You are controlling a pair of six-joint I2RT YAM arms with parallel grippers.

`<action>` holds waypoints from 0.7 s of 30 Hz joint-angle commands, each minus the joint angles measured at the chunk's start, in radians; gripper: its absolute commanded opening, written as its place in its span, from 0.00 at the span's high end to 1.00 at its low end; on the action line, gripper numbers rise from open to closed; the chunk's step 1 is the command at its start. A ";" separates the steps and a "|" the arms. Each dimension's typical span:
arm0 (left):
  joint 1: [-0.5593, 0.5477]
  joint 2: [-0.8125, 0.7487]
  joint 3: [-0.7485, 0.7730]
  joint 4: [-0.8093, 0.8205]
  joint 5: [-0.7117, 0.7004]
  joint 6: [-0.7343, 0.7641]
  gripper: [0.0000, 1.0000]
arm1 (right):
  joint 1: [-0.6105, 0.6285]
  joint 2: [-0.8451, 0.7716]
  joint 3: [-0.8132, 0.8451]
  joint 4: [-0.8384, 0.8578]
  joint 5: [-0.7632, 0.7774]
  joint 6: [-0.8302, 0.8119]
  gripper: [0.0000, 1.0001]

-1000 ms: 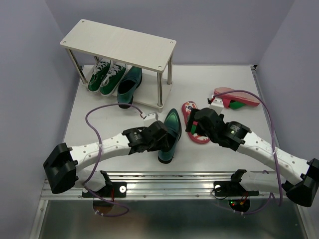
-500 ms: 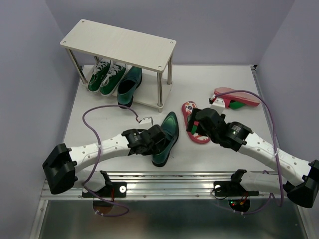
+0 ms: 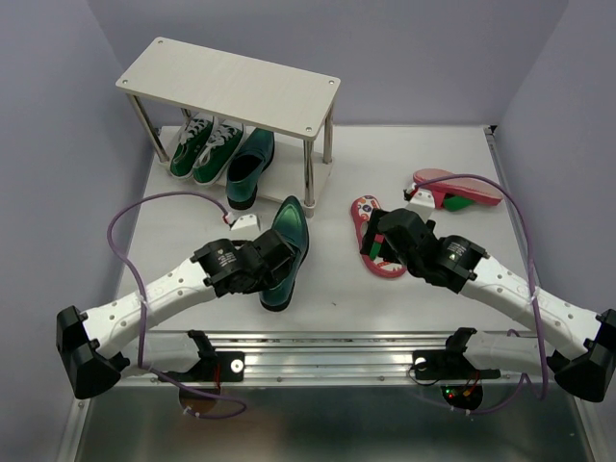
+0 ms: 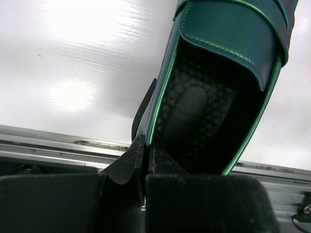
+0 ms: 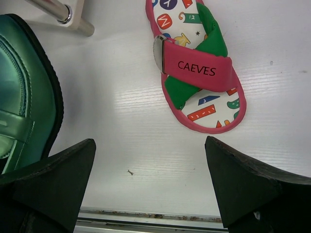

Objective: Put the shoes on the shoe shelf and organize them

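Observation:
My left gripper (image 3: 264,273) is shut on the side wall of a glossy dark green loafer (image 3: 285,248), near its heel, toe pointing toward the shoe shelf (image 3: 231,87). In the left wrist view the fingertips (image 4: 138,150) pinch the loafer's (image 4: 218,92) green-edged rim. My right gripper (image 3: 383,252) hangs open over the near end of a red flip-flop (image 3: 372,234); in its wrist view the flip-flop (image 5: 197,73) lies beyond the gripper (image 5: 150,165). A second flip-flop (image 3: 456,189) lies at the far right. Green sneakers (image 3: 204,146) and another loafer (image 3: 250,164) sit on the lower tier.
A silver shelf leg (image 5: 60,12) stands close to the held loafer (image 5: 22,97) in the right wrist view. A metal rail (image 3: 327,348) runs along the near table edge. Purple cables (image 3: 154,204) loop over both arms. Walls close in left and right.
The left gripper shut on the loafer and carried it left and toward the shelf, the arm swinging left with it. The right gripper stayed open over the flip-flop.

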 commanded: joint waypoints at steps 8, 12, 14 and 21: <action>0.166 -0.048 0.130 0.121 -0.214 0.077 1.00 | 0.008 -0.019 0.027 0.022 0.010 -0.011 0.00; 0.244 -0.011 0.137 0.251 -0.203 0.175 1.00 | 0.008 -0.030 0.032 0.007 0.016 -0.002 0.00; 0.292 0.010 0.146 0.305 -0.197 0.230 1.00 | 0.008 -0.042 0.032 0.002 0.019 0.002 0.00; 0.382 0.073 0.178 0.489 -0.117 0.379 1.00 | 0.008 -0.054 0.049 -0.028 0.036 0.011 0.00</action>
